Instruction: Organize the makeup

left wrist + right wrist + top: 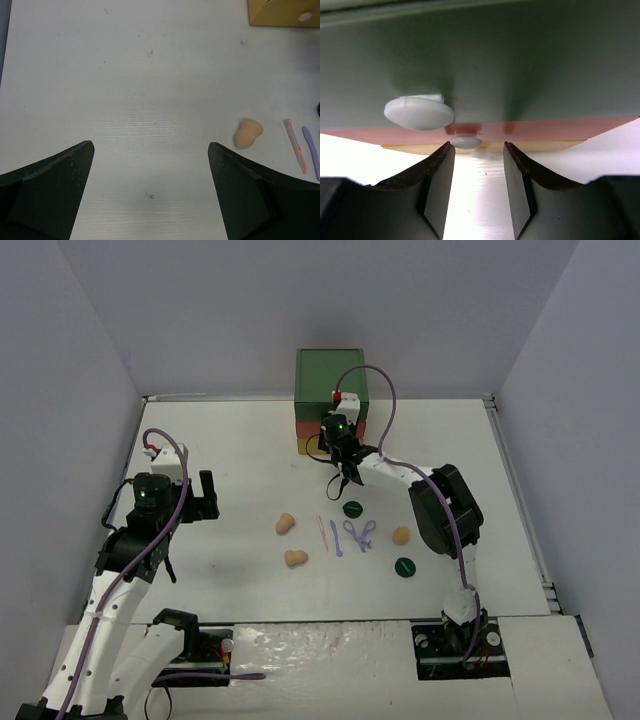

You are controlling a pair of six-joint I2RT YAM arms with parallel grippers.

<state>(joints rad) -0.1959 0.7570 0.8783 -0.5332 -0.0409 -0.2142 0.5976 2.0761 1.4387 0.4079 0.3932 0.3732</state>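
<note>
The makeup lies loose mid-table: tan sponges [285,523] [295,559] [401,536], dark green discs [351,508] [403,566], a pale orange stick [322,532] and lilac tools [337,538] [361,534]. My left gripper [180,490] hovers wide open over bare table at the left. Its wrist view has one sponge [248,133], the orange stick [295,145] and a lilac tool [311,150] to the right of its fingers. My right gripper [478,147] is partly open at the drawer box's front, holding nothing. A small white knob [466,142] sits just beyond its left fingertip.
The green, red-orange and yellow drawer box [331,380] stands at the back centre. Its drawers look shut, and a larger white knob [419,112] is on the green drawer front. The yellow bottom drawer [280,15] shows in the left wrist view. Grey walls enclose the table.
</note>
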